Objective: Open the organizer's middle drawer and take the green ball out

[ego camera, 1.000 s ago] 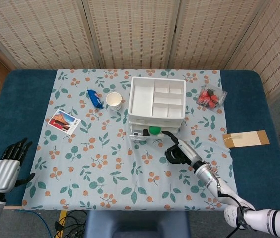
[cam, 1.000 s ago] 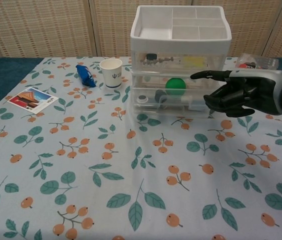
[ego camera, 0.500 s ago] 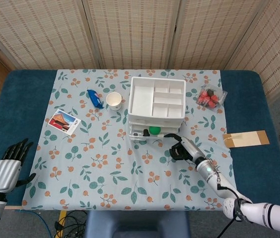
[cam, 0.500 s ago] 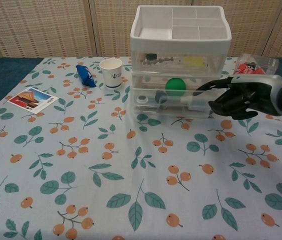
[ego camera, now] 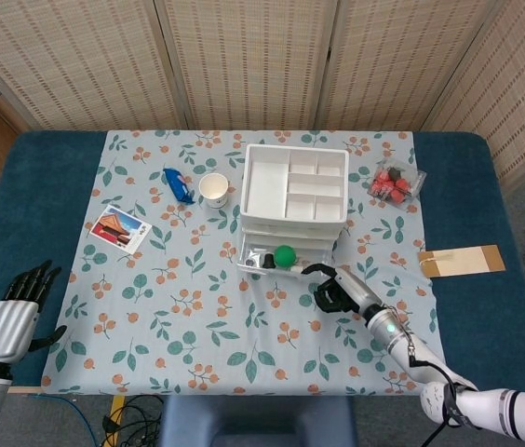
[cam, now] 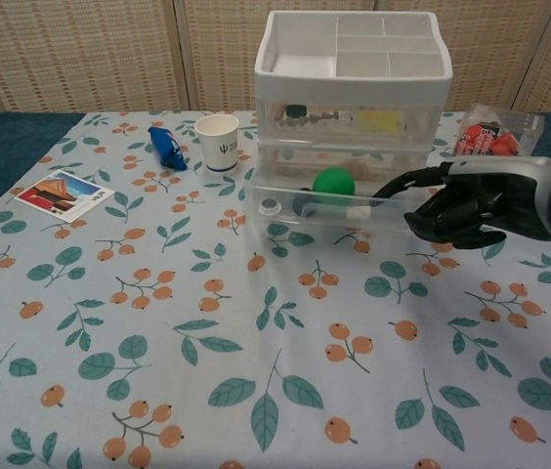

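1. right hand [cam: 471, 203] curls its fingers [cam: 407, 182] on the front edge of the pulled-out middle drawer [cam: 326, 207].
2. green ball [cam: 333, 183] sits inside that drawer.
3. left hand [ego camera: 16, 312] rests at the table edge, fingers spread, holding nothing.

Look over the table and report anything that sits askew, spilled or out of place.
Only the middle drawer stands out: it juts forward from the organizer, with the green ball exposed inside and the right hand at its front edge. That fits the task. Nothing looks spilled or damaged.

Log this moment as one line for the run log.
middle drawer: pulled out | green ball: inside | right hand: at drawer front | left hand: idle
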Controlling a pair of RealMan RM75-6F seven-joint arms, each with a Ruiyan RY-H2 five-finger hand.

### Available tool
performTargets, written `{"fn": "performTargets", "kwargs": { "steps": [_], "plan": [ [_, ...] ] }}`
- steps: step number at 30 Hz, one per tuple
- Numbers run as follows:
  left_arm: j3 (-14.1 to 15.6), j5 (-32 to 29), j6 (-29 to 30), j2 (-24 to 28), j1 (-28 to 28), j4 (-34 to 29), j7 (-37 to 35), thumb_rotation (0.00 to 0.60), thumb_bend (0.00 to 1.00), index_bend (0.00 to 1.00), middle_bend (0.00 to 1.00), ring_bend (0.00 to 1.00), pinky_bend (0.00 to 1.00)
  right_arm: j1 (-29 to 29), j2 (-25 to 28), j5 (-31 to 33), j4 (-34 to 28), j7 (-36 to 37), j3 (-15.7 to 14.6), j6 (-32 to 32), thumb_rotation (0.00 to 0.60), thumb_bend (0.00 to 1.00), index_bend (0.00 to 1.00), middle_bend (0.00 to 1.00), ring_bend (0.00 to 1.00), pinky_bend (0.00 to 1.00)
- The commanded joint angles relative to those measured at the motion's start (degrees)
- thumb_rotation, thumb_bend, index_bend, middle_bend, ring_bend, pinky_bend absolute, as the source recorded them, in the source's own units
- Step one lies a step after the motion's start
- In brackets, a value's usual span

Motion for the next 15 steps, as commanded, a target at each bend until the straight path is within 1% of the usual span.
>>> {"fn": "performTargets", "kwargs": {
  "steps": [1, 9, 14, 15],
  "plan": [
    [0.0, 0.0, -0.1, 0.0, 0.0, 0.0, 0.0, 0.6, 0.2, 0.05, 0.02, 0.06, 0.09, -0.3, 0.4, -0.6, -0.7, -0.1, -0.4, 0.2, 0.6, 0.59, 0.24, 0.8, 0.93, 1.0],
    [0.0, 0.0, -0.5, -0.1, -0.3, -0.3, 0.3, 0.6, 0.2, 0.05, 0.02, 0.06, 0.09, -0.9, 2.3, -2.3, -3.1, -0.2, -1.1, 0.4, 0.6, 0.59, 0.23, 0.79, 0.93, 1.0],
    [-0.1, -0.1, -0.4, 0.1, -0.4, -0.5, 0.3, 0.6, 0.2, 0.05, 0.02, 0.06, 0.09, -1.8, 4.6, -5.0, -5.3, 0.7, -0.8, 1.2, 0.6, 0.59, 0.05, 0.76, 0.92, 1.0],
    [-0.1, 0.0, -0.4, 0.2, -0.4, -0.6, 0.3, 0.6, 0.2, 0.05, 0.02, 0.06, 0.09, -2.1, 5.4, -5.8, -5.9, 0.7, -0.9, 1.5, 0.6, 0.59, 0.04, 0.76, 0.92, 1.0]
  ]
}}
